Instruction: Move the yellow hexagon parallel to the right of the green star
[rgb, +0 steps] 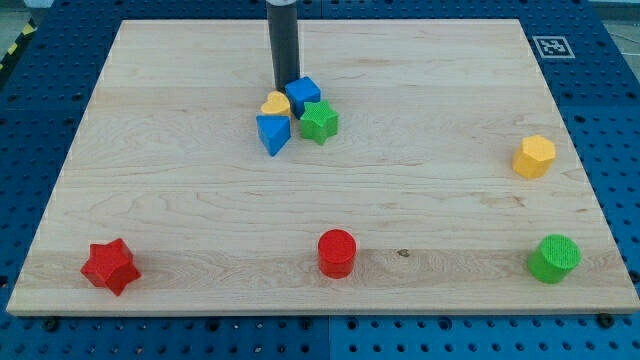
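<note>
The yellow hexagon (535, 156) lies near the board's right edge, far from the other blocks. The green star (319, 122) sits in a tight cluster at the upper middle, touching a blue cube (302, 95), a yellow heart (276, 104) and a blue triangle (272, 133). My tip (284, 84) stands at the top of that cluster, just left of the blue cube and above the yellow heart. The tip is far to the left of the yellow hexagon.
A red star (109, 265) lies at the lower left, a red cylinder (337, 252) at the lower middle and a green cylinder (554, 258) at the lower right. The wooden board (180, 190) rests on a blue perforated table.
</note>
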